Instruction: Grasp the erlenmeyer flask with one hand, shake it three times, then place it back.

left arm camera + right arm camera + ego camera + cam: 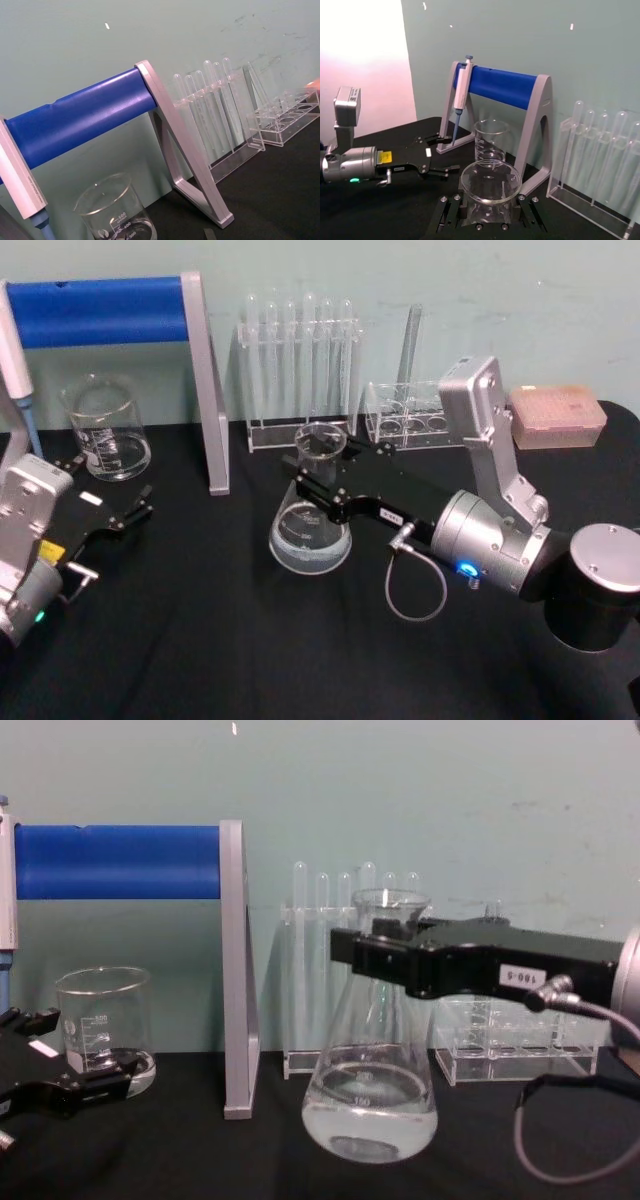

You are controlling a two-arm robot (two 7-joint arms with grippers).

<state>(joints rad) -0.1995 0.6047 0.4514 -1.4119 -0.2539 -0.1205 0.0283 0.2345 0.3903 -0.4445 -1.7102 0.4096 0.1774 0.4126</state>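
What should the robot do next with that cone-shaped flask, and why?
I'd guess lowering it back to the table and letting it go. On the right gripper the jaws look shut on the neck of the erlenmeyer flask, whose base seems to be held above the black table with its liquid level, so it needs to be set back down. The left gripper sits open by the beaker.

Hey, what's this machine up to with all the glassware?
The robot's right hand is closed around the neck of the erlenmeyer flask, which holds a little clear liquid. The flask is upright, low over the black table, in front of the test tube rack. Its base is off the table. The left hand sits open and idle at the left, near the glass beaker.
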